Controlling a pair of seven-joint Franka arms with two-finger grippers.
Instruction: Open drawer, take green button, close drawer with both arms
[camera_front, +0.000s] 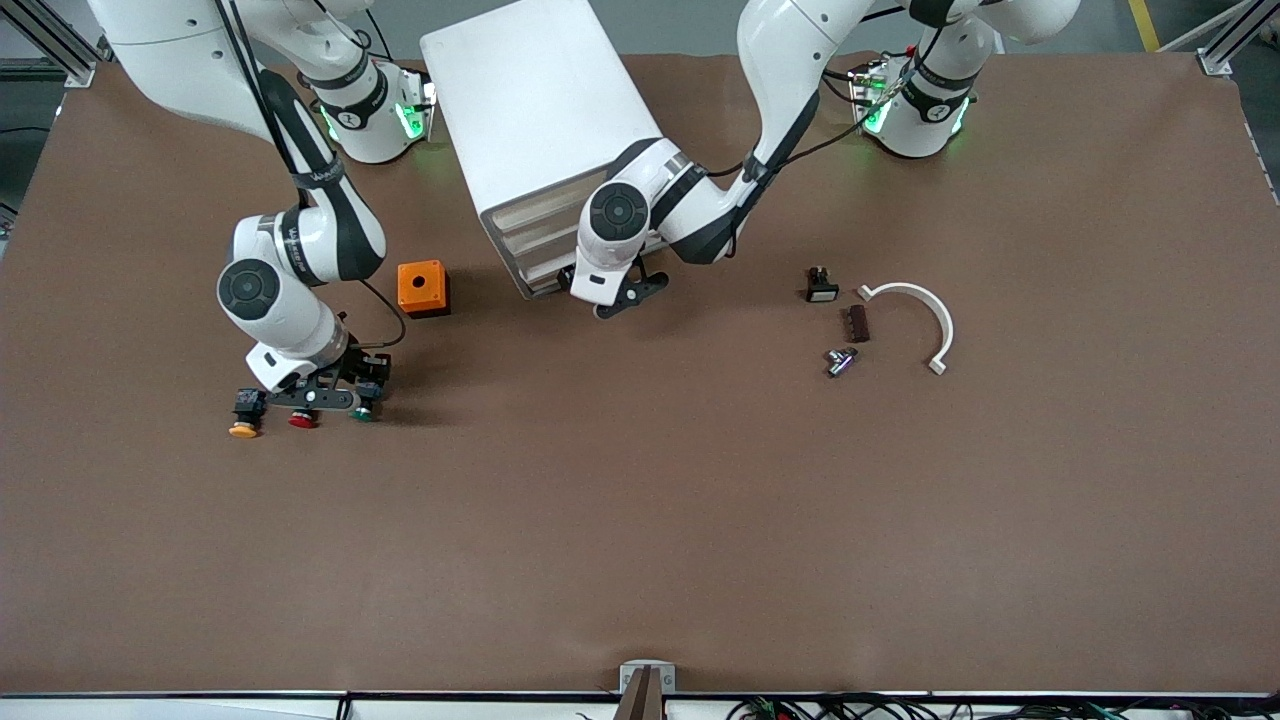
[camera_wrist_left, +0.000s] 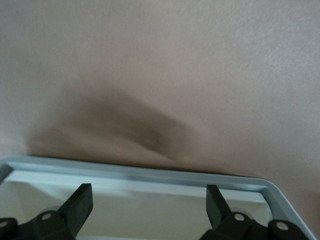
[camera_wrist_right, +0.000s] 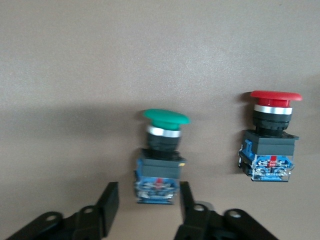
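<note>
The white cabinet stands between the arm bases, with its four cream drawer fronts facing the front camera. My left gripper is low at the bottom drawer. In the left wrist view its fingers are wide open and empty over the drawer's white rim. The green button lies on the table toward the right arm's end. My right gripper is open, its fingers either side of the button's body end without closing on it.
A red button and a yellow-orange button lie beside the green one. An orange box sits near the cabinet. A white curved piece, small dark parts and a metal piece lie toward the left arm's end.
</note>
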